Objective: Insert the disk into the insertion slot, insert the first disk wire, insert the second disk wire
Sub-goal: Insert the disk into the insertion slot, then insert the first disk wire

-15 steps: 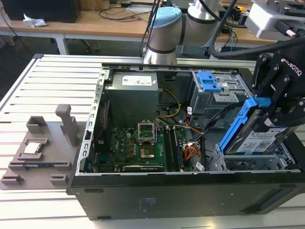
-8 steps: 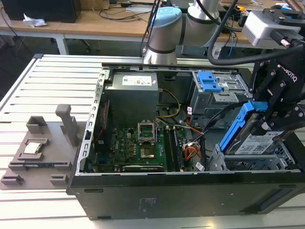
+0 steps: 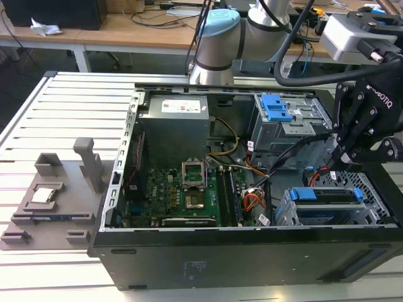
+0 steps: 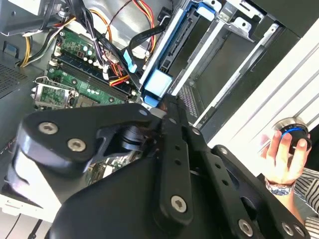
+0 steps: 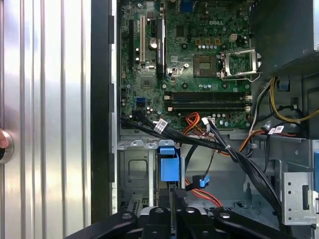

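Gripper [image 3: 343, 160] is down in the corner of the computer case [image 3: 189, 255] by the worktop's [image 3: 56, 113] near edge, on the exterior view's right. Fingers [image 5: 175, 204] look clenched together with nothing I can make out between them, tips just short of the blue end of the disk [image 3: 308, 194]. Disk stands on edge inside the insertion slot [image 3: 284, 212], blue carrier between the side rails. I read this as the seating push, mostly done; can't tell if it's latched home. To do it well: push square on the middle of the blue tab, along the rails, low force, no twist. An off-centre shove would likely cock the carrier and jam it against a rail. Watch the black cable bundle [image 5: 219, 144] draped across the slot past the tab, and the first disk wire [image 5: 209, 199], red, loose just beside the fingers. Either could get pinched by the disk or dragged by the gripper's linkage. A person's hand [image 4: 284, 157] is on a round button [image 4: 294, 130] on the worktop beside the case, apart from the gripper.
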You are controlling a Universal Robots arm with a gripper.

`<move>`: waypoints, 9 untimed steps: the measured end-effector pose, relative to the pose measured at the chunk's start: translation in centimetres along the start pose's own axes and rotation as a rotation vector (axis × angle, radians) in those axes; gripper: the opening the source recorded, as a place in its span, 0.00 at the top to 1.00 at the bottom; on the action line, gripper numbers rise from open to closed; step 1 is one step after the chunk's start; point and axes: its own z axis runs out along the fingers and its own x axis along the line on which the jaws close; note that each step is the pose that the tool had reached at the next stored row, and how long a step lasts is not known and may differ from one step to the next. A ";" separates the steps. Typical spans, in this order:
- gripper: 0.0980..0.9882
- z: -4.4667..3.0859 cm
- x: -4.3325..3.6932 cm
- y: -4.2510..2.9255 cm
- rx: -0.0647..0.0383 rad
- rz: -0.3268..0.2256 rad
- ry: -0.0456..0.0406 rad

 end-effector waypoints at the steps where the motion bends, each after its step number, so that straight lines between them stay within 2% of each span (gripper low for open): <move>1: 0.99 0.00 0.00 0.00 0.000 0.000 0.0000; 9: 0.99 0.02 0.00 0.00 0.000 0.000 0.0000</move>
